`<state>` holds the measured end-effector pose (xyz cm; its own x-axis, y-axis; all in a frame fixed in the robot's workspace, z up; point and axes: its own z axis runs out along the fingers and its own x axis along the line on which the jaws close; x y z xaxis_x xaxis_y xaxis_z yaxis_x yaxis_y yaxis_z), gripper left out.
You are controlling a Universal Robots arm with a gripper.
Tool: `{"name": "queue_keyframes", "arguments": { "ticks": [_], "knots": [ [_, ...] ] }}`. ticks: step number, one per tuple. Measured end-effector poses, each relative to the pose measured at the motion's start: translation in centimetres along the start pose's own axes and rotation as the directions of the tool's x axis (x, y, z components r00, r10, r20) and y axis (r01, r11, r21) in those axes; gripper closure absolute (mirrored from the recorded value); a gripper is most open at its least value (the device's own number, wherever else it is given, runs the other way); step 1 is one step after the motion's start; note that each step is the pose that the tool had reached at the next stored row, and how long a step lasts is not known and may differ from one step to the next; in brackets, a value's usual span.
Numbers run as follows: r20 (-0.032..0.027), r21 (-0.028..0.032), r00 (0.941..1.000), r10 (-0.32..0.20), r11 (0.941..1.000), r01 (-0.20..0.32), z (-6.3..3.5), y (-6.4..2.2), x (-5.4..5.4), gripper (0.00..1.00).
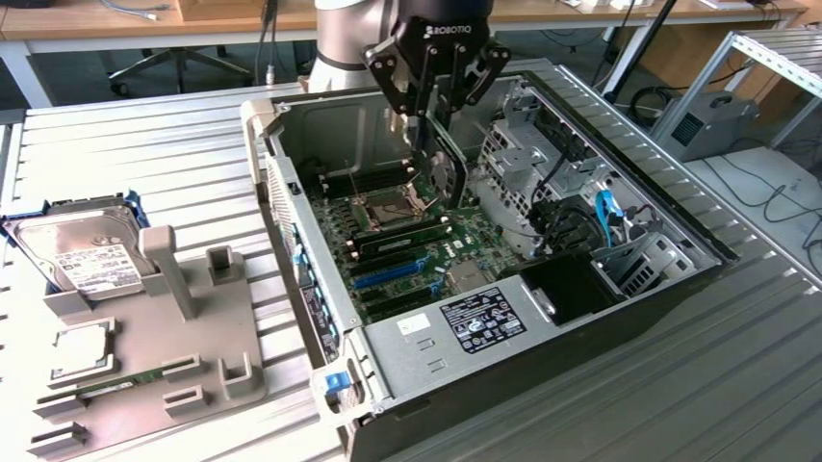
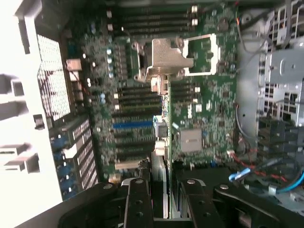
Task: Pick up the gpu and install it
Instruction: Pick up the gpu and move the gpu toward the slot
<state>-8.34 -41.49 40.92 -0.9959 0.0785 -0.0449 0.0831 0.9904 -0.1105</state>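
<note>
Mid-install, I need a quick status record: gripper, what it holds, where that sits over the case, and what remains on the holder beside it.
gripper: black two-finger gripper, shut on the card
held item: thin dark gpu card with grey metal end bracket, hanging on edge
location: inside the open computer case, over the green motherboard
seating: not visibly in a slot; blue slots uncovered
holder: grey moulded holder carrying a silver hard drive with white label
</note>
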Motion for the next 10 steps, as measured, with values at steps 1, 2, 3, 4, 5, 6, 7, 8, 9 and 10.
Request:
{"name": "queue_keyframes", "arguments": {
  "ticks": [1,2,3,4,5,6,7,8,9,10],
  "knots": [
    [-0.0041,-0.0466,1.0000,0.003,0.9989,-0.004,0.00,0.00,0.00,0.71],
    [-0.0059,-0.0642,1.0000,0.005,0.9979,-0.005,-0.01,0.00,0.00,0.71],
    [-0.0063,-0.0696,1.0000,0.005,0.9976,-0.006,0.00,0.00,0.00,0.71],
    [-0.0063,-0.0705,1.0000,0.005,0.9975,-0.006,0.00,0.00,0.00,0.71],
    [-0.0064,-0.0706,1.0000,0.005,0.9975,-0.006,0.00,0.00,0.00,0.71],
    [-0.0064,-0.0706,1.0000,0.005,0.9975,-0.006,0.00,0.00,0.00,0.71],
    [-0.0063,-0.0707,1.0000,0.005,0.9975,-0.006,0.00,0.00,0.00,0.71],
    [-0.0064,-0.0707,1.0000,0.005,0.9975,-0.006,0.00,0.00,0.00,0.71],
    [-0.0063,-0.0707,1.0000,0.005,0.9975,-0.006,0.00,0.00,0.00,0.71],
    [-0.0063,-0.0707,1.0000,0.005,0.9975,-0.006,0.00,0.00,0.00,0.71]
  ]
}}
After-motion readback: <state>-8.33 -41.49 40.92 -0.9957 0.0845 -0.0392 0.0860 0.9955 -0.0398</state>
